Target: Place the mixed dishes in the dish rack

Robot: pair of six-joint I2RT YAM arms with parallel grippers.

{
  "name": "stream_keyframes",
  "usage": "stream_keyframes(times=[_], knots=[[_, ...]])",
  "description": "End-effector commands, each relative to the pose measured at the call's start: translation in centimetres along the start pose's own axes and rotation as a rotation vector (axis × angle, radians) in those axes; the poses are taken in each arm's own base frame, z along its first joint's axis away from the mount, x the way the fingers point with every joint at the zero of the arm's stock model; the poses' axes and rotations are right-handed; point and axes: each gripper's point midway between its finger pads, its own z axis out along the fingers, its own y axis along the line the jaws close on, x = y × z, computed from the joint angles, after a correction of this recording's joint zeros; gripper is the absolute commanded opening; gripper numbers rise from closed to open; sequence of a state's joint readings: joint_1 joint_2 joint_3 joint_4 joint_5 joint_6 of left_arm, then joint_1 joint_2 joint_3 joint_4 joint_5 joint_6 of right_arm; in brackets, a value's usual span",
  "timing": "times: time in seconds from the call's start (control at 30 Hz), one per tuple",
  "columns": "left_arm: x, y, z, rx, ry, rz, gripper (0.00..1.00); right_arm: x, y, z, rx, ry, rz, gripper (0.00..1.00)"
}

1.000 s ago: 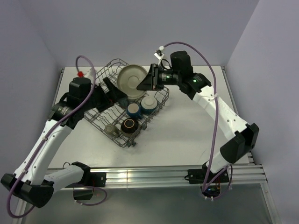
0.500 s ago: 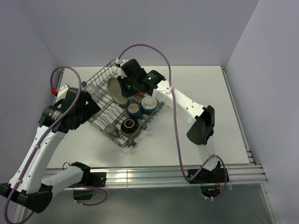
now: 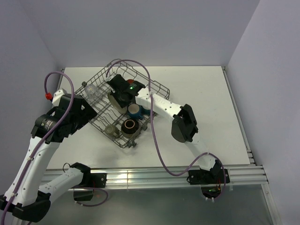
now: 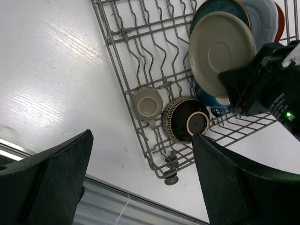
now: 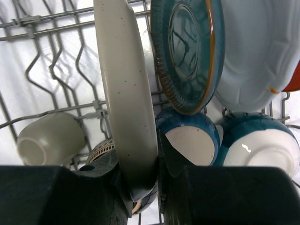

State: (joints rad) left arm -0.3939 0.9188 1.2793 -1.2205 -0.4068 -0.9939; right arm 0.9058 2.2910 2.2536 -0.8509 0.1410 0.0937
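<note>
The dish rack (image 3: 154,87) sits at the table's back left. My right gripper (image 3: 121,96) reaches into it, shut on a beige plate (image 5: 124,93) held on edge among the tines. Close beside this plate stand a teal plate (image 5: 187,51), a pale blue-white plate (image 5: 253,51) and a red-orange one (image 5: 293,79). Below them lie two blue cups (image 5: 187,140), a dark bowl (image 4: 185,119) and a small beige cup (image 4: 147,103). A clear glass (image 3: 92,90) rests in the rack's left corner. My left gripper (image 4: 140,187) hangs open and empty beside the rack's left edge.
The rack's wheel (image 4: 171,178) stands on the white table near the metal front rail (image 4: 108,201). The right arm's purple cable (image 3: 152,126) loops over the rack and table. Walls close the table at the back and left.
The right arm has swung left and down, carrying the beige plate from above the rack's far side into the tines. The left arm has pulled back out of the rack toward the near left.
</note>
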Motion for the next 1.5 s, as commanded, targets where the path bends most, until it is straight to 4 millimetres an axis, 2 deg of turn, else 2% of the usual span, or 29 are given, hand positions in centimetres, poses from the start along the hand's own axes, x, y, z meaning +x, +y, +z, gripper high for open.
stream_keyframes(times=[0.0,0.23,0.53,0.77,0.87,0.9,0.97,1.0,1.03,1.1,1.27,1.47], knots=[[0.7,0.9,-0.3,-0.012,0.022,0.031,0.93,-5.3,-0.2,-2.0,0.026,-0.172,-0.006,0.0],[0.9,0.9,-0.4,-0.007,0.038,0.042,0.92,-4.0,0.8,0.9,0.025,-0.129,-0.022,0.0],[1.3,0.5,0.3,-0.007,0.055,0.063,0.92,-2.3,2.8,2.3,0.012,-0.089,-0.049,0.0],[1.6,0.5,0.8,-0.012,0.064,0.076,0.93,-1.3,2.8,3.2,0.026,-0.062,-0.048,0.0],[1.7,0.4,0.9,-0.008,0.069,0.081,0.93,-1.0,2.7,3.5,0.026,-0.054,-0.044,0.13],[1.7,0.3,0.9,-0.007,0.071,0.082,0.93,-0.9,2.6,3.6,0.028,-0.051,-0.042,0.27],[1.7,0.2,0.9,-0.002,0.073,0.082,0.94,-0.7,2.5,3.7,0.036,-0.045,-0.04,0.41],[1.7,0.1,0.9,0.001,0.074,0.083,0.94,-0.8,2.4,3.6,0.042,-0.047,-0.04,0.52],[1.8,0.0,0.8,0.005,0.077,0.084,0.95,-0.8,2.3,3.4,0.048,-0.048,-0.038,0.59],[1.9,-0.2,0.9,0.012,0.085,0.085,0.95,-1.5,1.8,2.7,0.067,-0.069,-0.028,0.73],[2.4,-0.8,1.3,0.038,0.107,0.084,0.95,-3.4,0.5,0.2,0.093,-0.119,-0.002,0.83],[2.9,-2.4,1.6,0.102,0.134,0.076,0.95,-6.0,-1.5,-5.7,0.117,-0.205,0.039,0.88]])
